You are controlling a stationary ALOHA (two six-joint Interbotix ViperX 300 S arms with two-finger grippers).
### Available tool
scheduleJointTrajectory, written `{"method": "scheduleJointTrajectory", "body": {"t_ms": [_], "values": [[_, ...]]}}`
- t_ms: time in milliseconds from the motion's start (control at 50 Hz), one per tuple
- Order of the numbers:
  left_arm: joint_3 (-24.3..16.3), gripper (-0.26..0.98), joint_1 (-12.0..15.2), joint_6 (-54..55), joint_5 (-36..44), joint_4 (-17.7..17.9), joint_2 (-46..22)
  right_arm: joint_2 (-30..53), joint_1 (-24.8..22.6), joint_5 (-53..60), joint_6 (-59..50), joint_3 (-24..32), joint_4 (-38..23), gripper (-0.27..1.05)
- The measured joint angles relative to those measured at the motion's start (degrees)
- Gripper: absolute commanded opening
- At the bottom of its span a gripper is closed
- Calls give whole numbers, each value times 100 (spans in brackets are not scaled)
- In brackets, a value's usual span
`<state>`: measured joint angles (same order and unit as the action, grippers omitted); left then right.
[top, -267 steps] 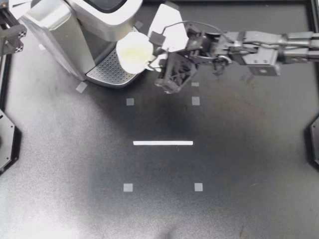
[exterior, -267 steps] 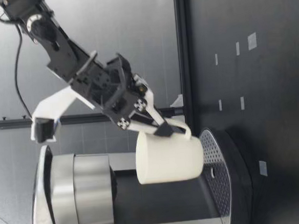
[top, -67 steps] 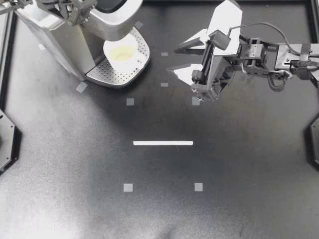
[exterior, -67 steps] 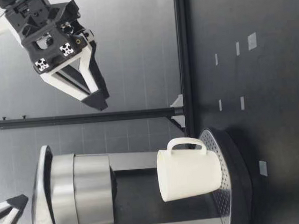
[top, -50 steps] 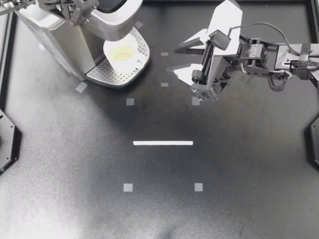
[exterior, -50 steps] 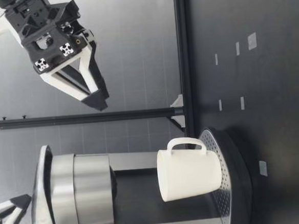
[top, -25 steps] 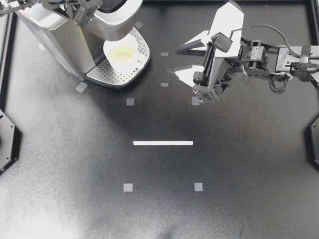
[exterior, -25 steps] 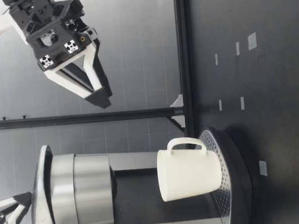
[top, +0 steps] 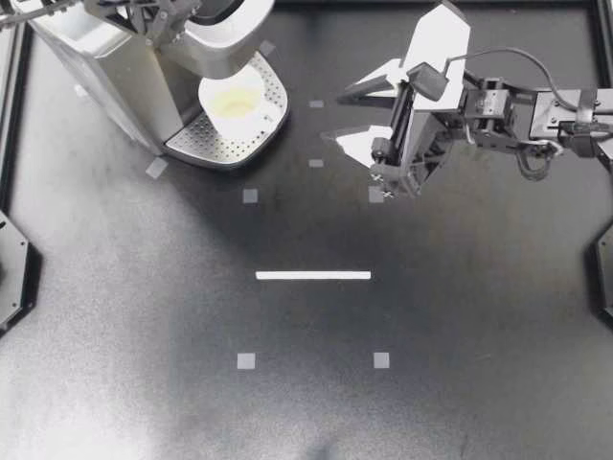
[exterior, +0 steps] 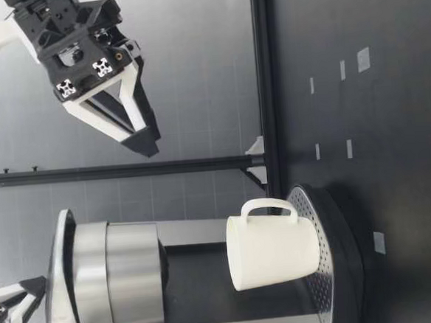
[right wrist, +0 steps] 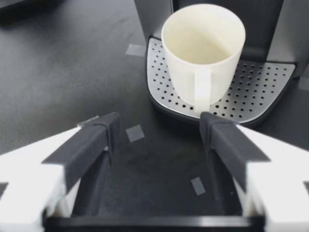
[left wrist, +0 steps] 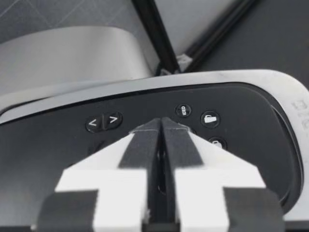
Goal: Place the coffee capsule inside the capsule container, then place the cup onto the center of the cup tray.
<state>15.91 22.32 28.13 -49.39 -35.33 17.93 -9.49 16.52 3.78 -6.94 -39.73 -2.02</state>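
Cup (top: 237, 101) now on tray (top: 215, 144), ungripped

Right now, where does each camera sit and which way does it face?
Top: above the table, looking down; left end effector over the machine, right end effector open.
Low: table height, looking across at the cup; both end effectors show.
Left wrist: along its shut fingers, at the machine's buttons.
Right wrist: along its open fingers, toward the cup.
Low and right wrist share the cup.

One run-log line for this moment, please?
white handled cup upright on perforated metal tray; right gripper open; left gripper shut over silver coffee machine
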Motion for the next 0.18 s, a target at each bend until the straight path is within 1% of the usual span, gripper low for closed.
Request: {"method": "scheduleJointTrajectory", "body": {"t_ms": [180], "values": [[0, 5, 26, -9, 378, -9, 167, 0, -9, 88, 0, -62, 9, 66]]}}
